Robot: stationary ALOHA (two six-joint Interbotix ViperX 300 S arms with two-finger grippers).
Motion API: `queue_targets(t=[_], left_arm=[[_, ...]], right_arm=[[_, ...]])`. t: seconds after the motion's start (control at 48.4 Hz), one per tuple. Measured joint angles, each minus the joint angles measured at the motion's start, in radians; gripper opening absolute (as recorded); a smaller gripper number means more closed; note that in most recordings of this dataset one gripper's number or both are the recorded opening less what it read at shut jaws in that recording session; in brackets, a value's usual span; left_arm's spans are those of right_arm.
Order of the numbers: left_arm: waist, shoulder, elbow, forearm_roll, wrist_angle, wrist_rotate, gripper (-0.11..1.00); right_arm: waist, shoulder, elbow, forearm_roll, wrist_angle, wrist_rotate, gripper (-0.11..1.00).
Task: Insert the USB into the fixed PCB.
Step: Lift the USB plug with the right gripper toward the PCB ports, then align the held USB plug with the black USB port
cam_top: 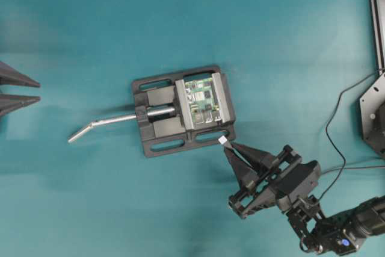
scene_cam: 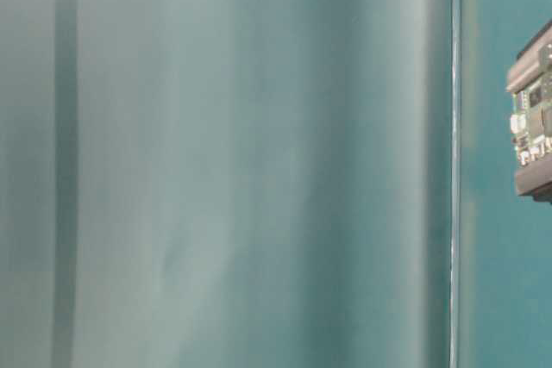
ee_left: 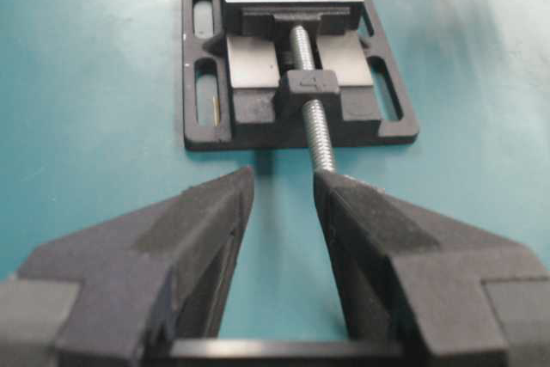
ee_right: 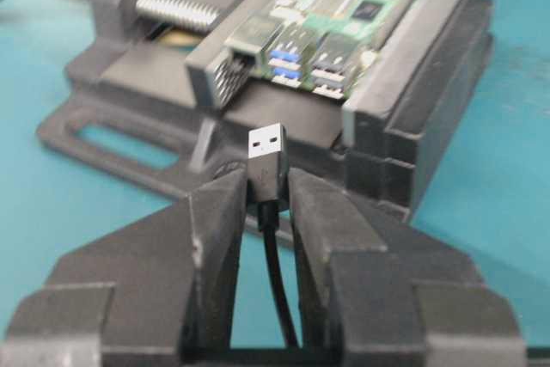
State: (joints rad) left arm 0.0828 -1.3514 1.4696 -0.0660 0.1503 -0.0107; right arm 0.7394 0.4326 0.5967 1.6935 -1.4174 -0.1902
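From overhead, the right gripper (cam_top: pixel 231 147) holds the USB (cam_top: pixel 223 140) just beside the near corner of the black vise (cam_top: pixel 157 132), which clamps the fixed PCB (cam_top: pixel 201 99), while the left gripper (cam_top: pixel 37 90) sits well apart from the vise, fingers spread and empty. In the right wrist view the fingers (ee_right: pixel 225 212) are clamped on the plug, its silvery tip facing the board's ports but short of them and seemingly low, so this looks like the approach step. The next move calls for lining the tip up with one port, then pushing straight in.
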Motion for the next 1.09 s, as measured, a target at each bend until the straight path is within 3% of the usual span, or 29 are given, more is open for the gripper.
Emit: queue_targets(t=[0.434, 0.661, 1.095], left_arm=[[0.000, -0.002, -0.005, -0.002, 0.005, 0.000, 0.46], [0.000, 0.000, -0.005, -0.002, 0.005, 0.000, 0.46], [0.000, -0.002, -0.005, 0.000, 0.005, 0.000, 0.46]], right_arm=[[-0.046, 0.052, -0.097, 0.084, -0.051, 0.000, 0.20], [-0.069, 0.067, -0.118, 0.104, -0.072, 0.000, 0.20], [-0.069, 0.124, -0.209, 0.183, -0.158, -0.003, 0.20]])
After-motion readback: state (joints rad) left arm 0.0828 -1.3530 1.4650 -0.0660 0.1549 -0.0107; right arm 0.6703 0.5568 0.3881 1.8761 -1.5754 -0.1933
